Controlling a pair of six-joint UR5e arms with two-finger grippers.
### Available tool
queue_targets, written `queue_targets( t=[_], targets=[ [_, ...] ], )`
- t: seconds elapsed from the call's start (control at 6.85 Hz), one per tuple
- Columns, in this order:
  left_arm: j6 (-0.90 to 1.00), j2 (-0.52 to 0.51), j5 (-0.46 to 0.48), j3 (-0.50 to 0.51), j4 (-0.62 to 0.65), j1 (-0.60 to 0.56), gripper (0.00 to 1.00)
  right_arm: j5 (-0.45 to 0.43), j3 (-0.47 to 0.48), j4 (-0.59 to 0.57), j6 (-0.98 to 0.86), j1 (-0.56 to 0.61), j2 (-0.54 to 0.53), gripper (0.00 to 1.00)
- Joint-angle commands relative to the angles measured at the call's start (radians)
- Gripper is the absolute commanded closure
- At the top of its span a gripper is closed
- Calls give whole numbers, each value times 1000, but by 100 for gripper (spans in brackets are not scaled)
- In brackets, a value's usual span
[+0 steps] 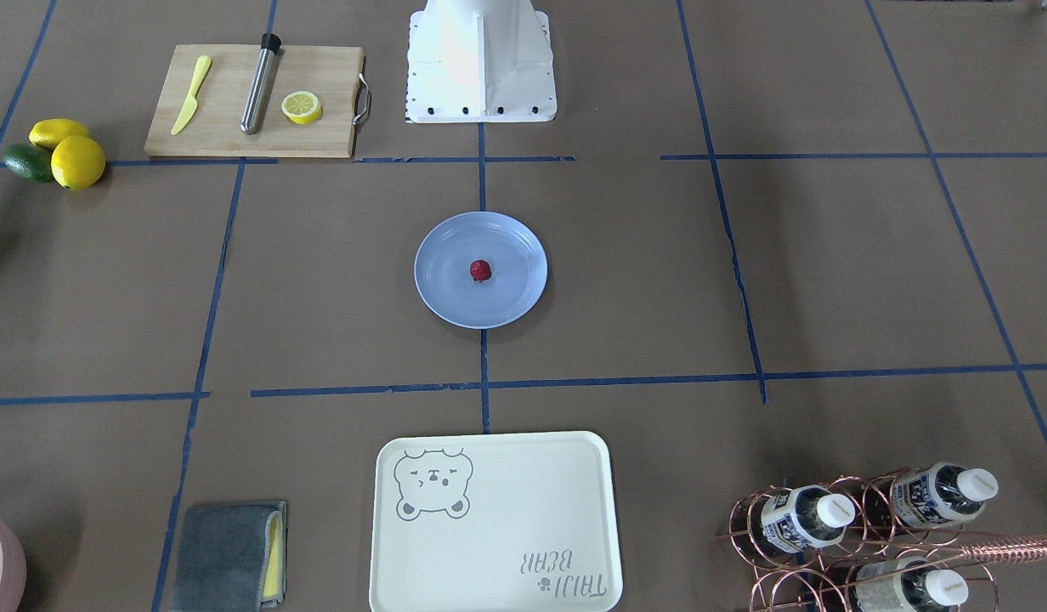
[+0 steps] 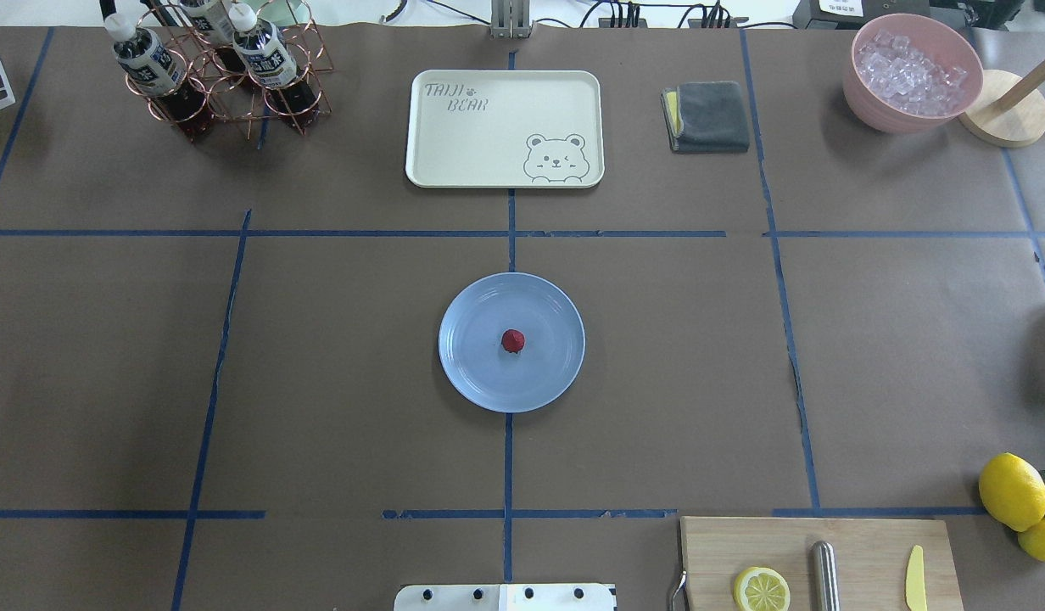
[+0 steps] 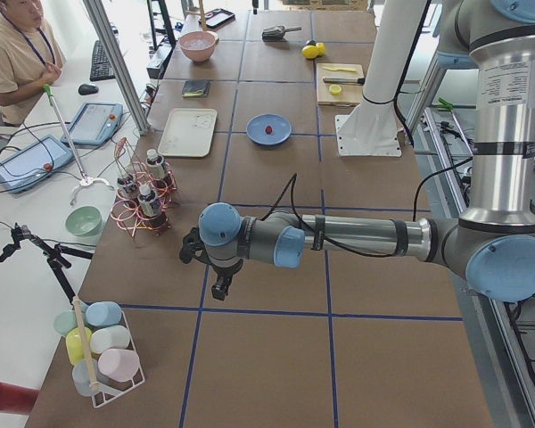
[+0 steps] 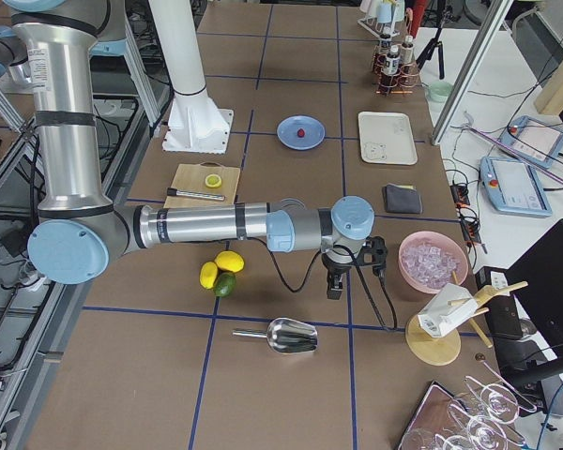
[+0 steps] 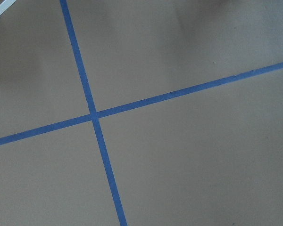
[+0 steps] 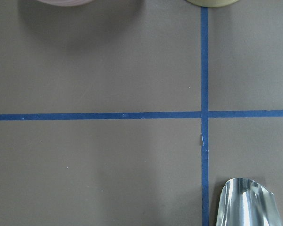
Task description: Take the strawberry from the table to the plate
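Note:
A small dark-red strawberry lies at the middle of the pale-blue plate, which sits on the brown table at its centre. No gripper is near it. My left gripper shows only in the exterior left view, pointing down over bare table beyond the bottle rack; it is open. My right gripper shows only in the exterior right view, hanging between the lemons and the ice bowl; it is also open. Both wrist views show mostly table and tape, with the metal scoop in the right one.
A cream bear tray, grey cloth, bottle rack and pink ice bowl line the far side. A cutting board and lemons sit near right. A metal scoop lies under the right wrist. A person sits beside the table.

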Motion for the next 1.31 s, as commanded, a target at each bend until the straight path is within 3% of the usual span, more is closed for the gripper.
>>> queue_targets(
  t=[0.0, 0.29, 0.58, 1.17],
  targets=[
    [48, -31, 0, -49, 187, -85, 0, 1, -5, -1, -1, 15, 6, 0],
    [51, -38, 26, -40, 177, -85, 0, 2, -2, 1, -4, 15, 4, 0],
    [50, 22, 101, -37, 174, -82, 0, -2, 9, 1, -2, 15, 6, 0],
    [45, 11, 98, -29, 99, -79, 0, -15, 10, 2, -2, 15, 13, 0]
  ],
)
